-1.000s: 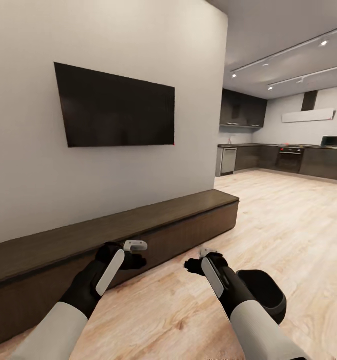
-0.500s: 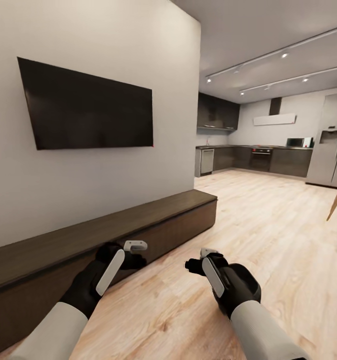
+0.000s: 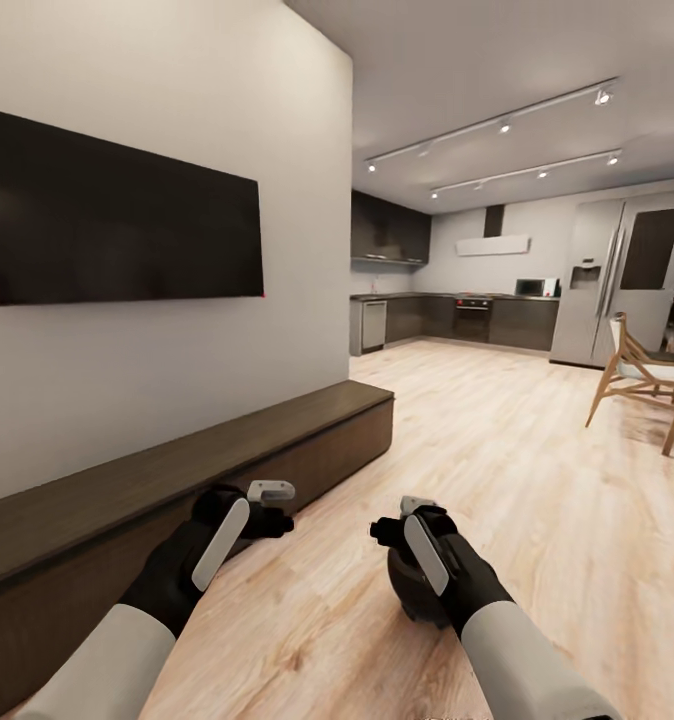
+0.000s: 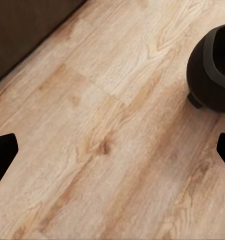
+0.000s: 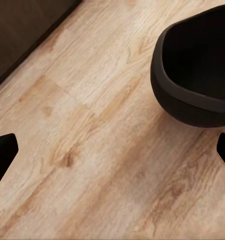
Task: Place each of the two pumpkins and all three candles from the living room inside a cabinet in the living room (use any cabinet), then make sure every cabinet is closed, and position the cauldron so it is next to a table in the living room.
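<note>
The long dark brown cabinet point(image 3: 227, 450) runs along the left wall under a wall screen, and its visible fronts are shut. On the wood floor stands the black cauldron point(image 3: 415, 592), partly hidden under my right forearm. It appears beyond the fingers in the left wrist view point(image 4: 212, 70) and closer in the right wrist view point(image 5: 197, 65). My left gripper point(image 3: 272, 508) hovers open by the cabinet front. My right gripper point(image 3: 392, 522) is open above the floor, beside the cauldron, holding nothing. The pumpkins and candles are out of view.
A cabinet corner point(image 4: 22, 30) edges the wrist views. Open wood floor point(image 3: 517, 450) stretches ahead to a dark kitchen with a steel fridge point(image 3: 607, 285). A wooden chair point(image 3: 632, 375) stands at the right.
The camera has swung to the right: the screen and cabinet slid left in the picture, and the fridge and chair came into view. The cauldron now sits under my right forearm. Both arms hold their pose.
</note>
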